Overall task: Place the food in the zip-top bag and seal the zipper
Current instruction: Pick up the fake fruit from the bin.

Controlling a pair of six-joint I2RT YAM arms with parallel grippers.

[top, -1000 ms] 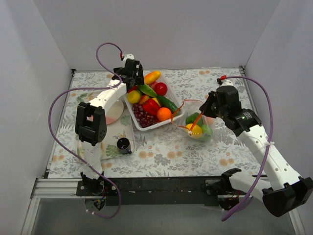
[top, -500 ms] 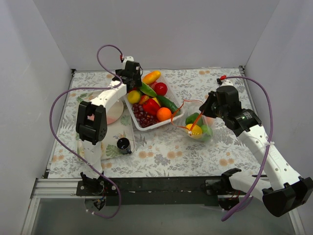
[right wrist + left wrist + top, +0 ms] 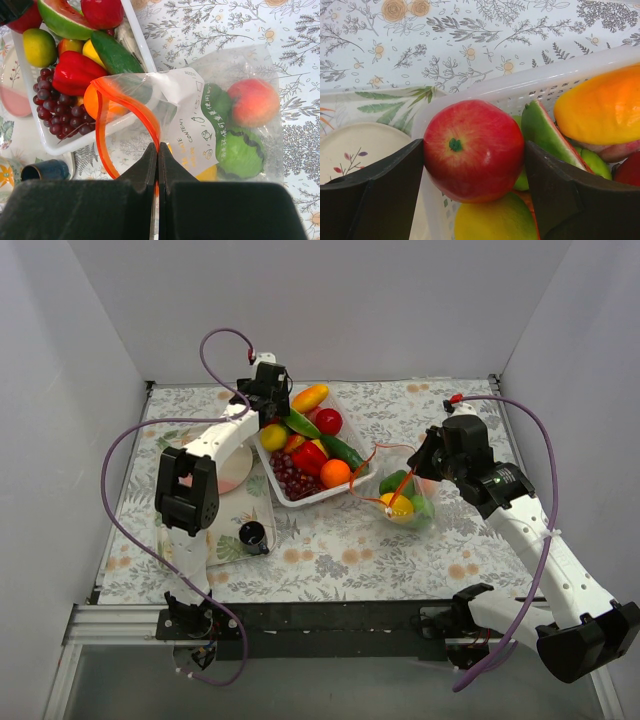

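Note:
My left gripper (image 3: 474,150) has its fingers against both sides of a red apple (image 3: 470,132) at the far-left corner of the white tray (image 3: 300,502); in the top view it (image 3: 268,405) hangs over that corner. The tray holds a watermelon slice (image 3: 65,20), red pepper (image 3: 75,72), grapes (image 3: 60,110), a cucumber (image 3: 112,52) and a mango (image 3: 600,107). My right gripper (image 3: 158,147) is shut on the orange-red zipper (image 3: 130,102) and holds the mouth of the clear zip-top bag (image 3: 405,495) up. A peach (image 3: 255,102) and green fruit (image 3: 240,150) lie inside.
A cream and pink plate (image 3: 232,472) lies on a leaf-print mat left of the tray. A small dark cup (image 3: 252,533) stands near the mat's front. Grey walls close in the floral table on three sides.
My left gripper has closed a little at the tray's far-left corner and now grips the apple. The right arm and the bag have not moved.

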